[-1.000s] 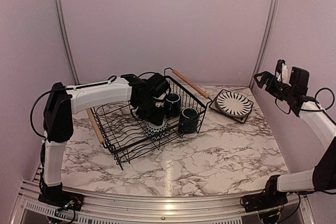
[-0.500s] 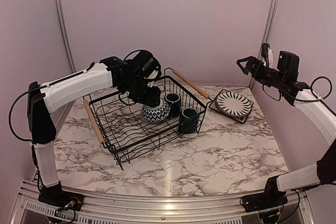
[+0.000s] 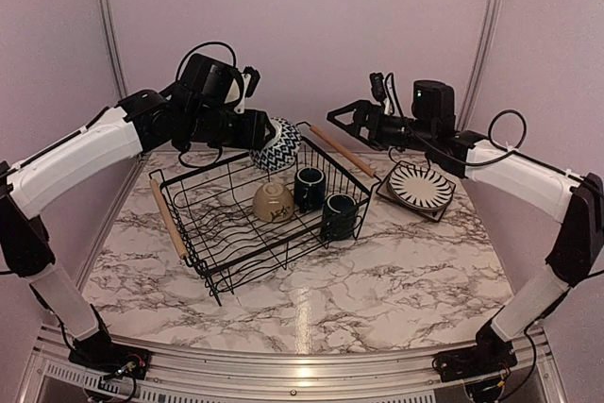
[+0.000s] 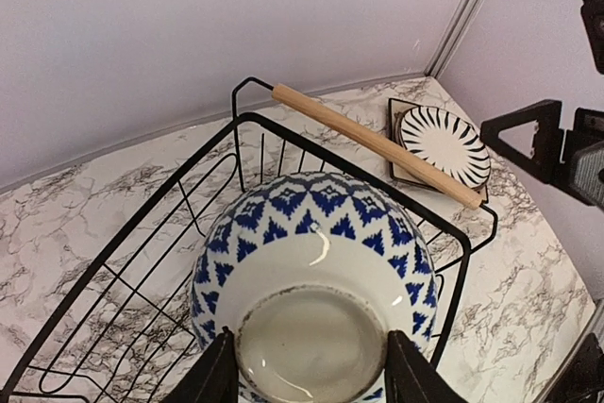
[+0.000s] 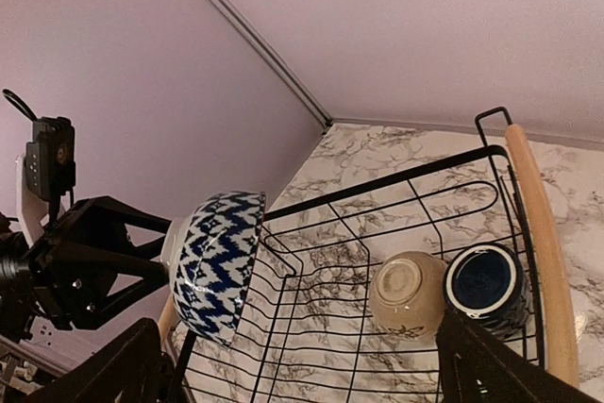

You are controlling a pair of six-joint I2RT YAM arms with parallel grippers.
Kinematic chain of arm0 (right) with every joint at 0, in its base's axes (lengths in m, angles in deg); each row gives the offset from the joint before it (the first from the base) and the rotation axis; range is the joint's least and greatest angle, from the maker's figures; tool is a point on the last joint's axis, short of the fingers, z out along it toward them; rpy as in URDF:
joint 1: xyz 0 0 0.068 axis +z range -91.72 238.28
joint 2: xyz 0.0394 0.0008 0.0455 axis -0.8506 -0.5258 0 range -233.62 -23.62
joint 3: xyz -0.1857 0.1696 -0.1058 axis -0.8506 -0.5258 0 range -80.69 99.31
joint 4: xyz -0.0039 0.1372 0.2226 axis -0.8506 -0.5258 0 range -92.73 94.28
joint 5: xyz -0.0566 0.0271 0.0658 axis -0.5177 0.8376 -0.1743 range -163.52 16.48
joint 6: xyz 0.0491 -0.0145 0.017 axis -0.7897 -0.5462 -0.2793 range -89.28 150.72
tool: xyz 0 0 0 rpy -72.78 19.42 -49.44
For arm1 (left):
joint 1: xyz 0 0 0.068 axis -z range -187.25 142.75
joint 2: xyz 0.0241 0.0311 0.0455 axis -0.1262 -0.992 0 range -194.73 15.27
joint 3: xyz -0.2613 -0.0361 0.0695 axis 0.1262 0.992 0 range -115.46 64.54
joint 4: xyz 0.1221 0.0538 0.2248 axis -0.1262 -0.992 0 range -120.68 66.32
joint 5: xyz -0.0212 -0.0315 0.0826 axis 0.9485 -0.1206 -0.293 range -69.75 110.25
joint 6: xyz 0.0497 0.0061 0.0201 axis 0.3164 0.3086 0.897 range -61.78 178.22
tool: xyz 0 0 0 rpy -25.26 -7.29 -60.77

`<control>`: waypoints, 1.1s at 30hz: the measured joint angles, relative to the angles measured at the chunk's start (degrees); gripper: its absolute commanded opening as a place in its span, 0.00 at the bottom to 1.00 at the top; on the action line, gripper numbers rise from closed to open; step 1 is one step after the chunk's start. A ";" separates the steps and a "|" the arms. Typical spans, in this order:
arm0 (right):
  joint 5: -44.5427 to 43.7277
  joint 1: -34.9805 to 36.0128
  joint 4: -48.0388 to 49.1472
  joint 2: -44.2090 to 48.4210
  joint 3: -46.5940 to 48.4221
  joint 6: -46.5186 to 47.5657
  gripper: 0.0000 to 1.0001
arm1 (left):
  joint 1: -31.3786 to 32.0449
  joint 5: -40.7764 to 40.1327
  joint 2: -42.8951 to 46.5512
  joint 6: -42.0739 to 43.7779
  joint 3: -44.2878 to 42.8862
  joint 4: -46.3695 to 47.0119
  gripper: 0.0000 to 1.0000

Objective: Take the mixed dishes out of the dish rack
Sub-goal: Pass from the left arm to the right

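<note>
My left gripper (image 3: 257, 129) is shut on the foot of a blue-and-white patterned bowl (image 3: 279, 145), held on its side in the air above the far rim of the dish rack (image 3: 172, 217). In the left wrist view the bowl (image 4: 311, 224) fills the space between both fingers. Inside the rack lie an upturned cream bowl (image 3: 274, 201) and two dark navy mugs (image 3: 310, 188) (image 3: 339, 216). My right gripper (image 3: 338, 122) hangs open and empty over the rack's far right handle, facing the bowl (image 5: 215, 261).
A black-and-white striped round plate (image 3: 420, 186) rests on a square plate at the back right of the marble table (image 3: 377, 280). The rack's right wooden handle (image 3: 342, 149) runs just below my right gripper. Purple walls close in the back and both sides.
My left arm has lifted the blue-and-white bowl out of the rack, up and back, uncovering the cream bowl. My right arm has swung left from the right wall to above the rack.
</note>
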 measured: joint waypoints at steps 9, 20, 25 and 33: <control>8.26 5.68 9.79 -7.13 3.19 -8.09 0.98 | -1.14 1.07 7.34 -2.82 8.74 12.48 0.16; 14.93 7.50 23.85 -10.73 3.37 -18.25 0.79 | -1.97 6.43 8.39 -7.04 13.11 20.06 0.13; 17.22 8.07 32.44 -12.20 3.34 -24.83 0.56 | -2.14 8.70 8.48 -8.79 15.50 23.74 0.13; 18.21 7.98 39.65 -14.12 2.95 -30.75 0.14 | -2.14 11.06 9.35 -10.64 17.25 28.20 0.13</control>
